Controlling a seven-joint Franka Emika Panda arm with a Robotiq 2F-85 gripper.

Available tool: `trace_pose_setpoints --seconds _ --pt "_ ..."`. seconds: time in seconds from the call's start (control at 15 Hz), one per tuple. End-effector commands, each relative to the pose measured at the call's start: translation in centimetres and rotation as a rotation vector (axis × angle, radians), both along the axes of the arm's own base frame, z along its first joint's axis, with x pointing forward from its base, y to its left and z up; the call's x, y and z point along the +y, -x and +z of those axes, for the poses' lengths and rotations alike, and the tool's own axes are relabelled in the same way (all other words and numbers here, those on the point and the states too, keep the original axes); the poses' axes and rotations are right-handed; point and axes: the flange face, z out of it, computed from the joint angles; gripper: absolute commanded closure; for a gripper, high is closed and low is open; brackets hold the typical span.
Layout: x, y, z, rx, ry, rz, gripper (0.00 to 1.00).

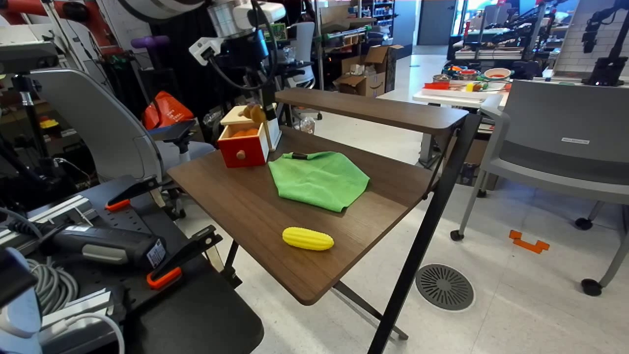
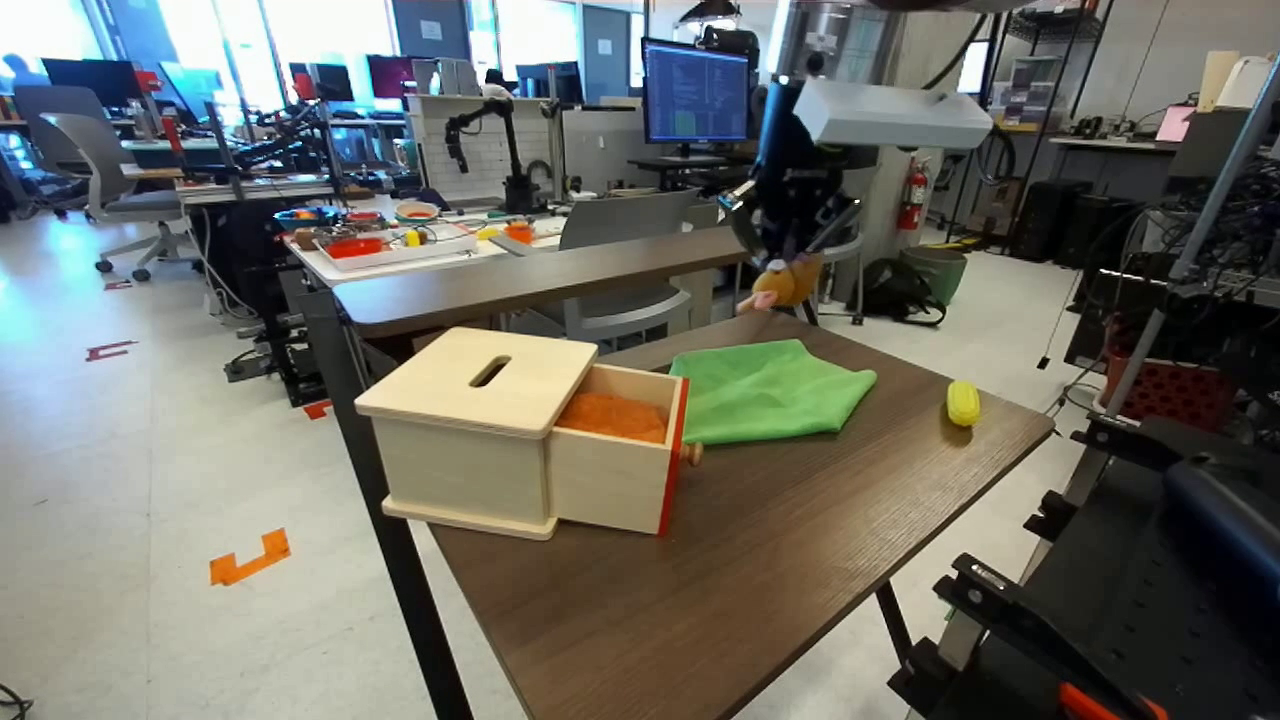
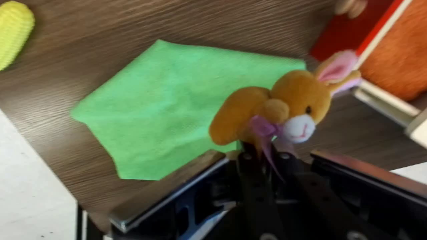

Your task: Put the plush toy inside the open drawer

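One toy (image 3: 273,108) hung pinched in the gripper (image 3: 266,153), jaws nearly together, its long axis pointing ears-first toward the drawer (image 3: 347,35), not yet over it.

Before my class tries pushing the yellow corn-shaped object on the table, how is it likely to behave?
The yellow corn-shaped object would probably roll sideways, since its body is long and rounded. Its bumpy surface likely offers some grip. A stray push might send it off the table, as it lies near a corner.
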Motion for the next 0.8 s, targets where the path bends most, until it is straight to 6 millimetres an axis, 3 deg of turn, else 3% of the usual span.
trace_pose_setpoints --seconds 0.0,0.13,0.27,0.4,0.73 --pt "6.5 0.5 -0.4 -0.037 -0.041 0.194 0.98" --pt "9.8 0.5 -1.2 -0.051 -0.051 0.297 0.98" --pt "11.9 0.5 -2.2 -0.059 -0.051 0.361 0.98" --pt "12.6 0.5 -3.4 -0.064 -0.043 0.398 0.98" --pt "12.1 -0.6 -5.7 -0.070 -0.033 0.412 0.98"
